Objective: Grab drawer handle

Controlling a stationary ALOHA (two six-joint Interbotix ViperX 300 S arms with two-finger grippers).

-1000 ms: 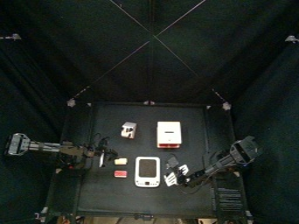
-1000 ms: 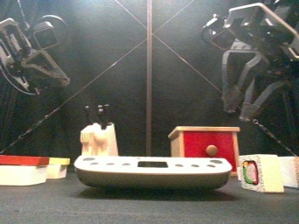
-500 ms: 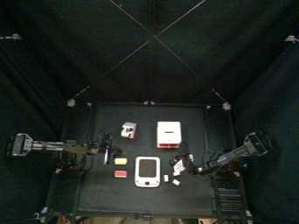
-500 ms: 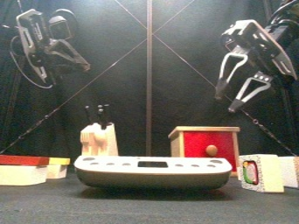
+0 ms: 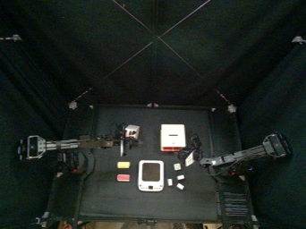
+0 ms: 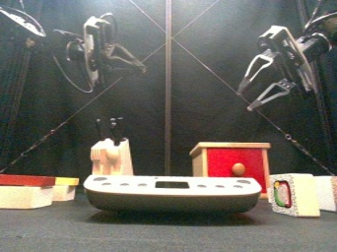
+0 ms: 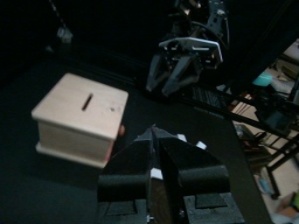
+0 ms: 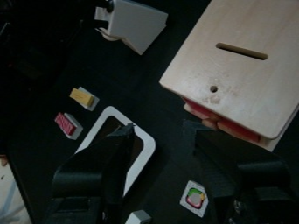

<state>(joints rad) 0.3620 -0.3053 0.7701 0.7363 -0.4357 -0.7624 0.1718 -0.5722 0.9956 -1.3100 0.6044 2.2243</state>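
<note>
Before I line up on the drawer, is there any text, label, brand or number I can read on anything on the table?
No readable text in any view.
Drawer: red front with a knob, no lettering.
White device: marks along its top edge too small to read.
Small white card: a green-and-red mark, too blurred to read.

drawer (image 6: 234, 164): lower front hidden behind white device (image 6: 172, 193) in front view; handle too small to tell from above | red-and-white block (image 6: 27, 190): cut off by left picture edge | right gripper (image 8: 176, 162): fingertips dark against tabletop, hard to make out
</note>
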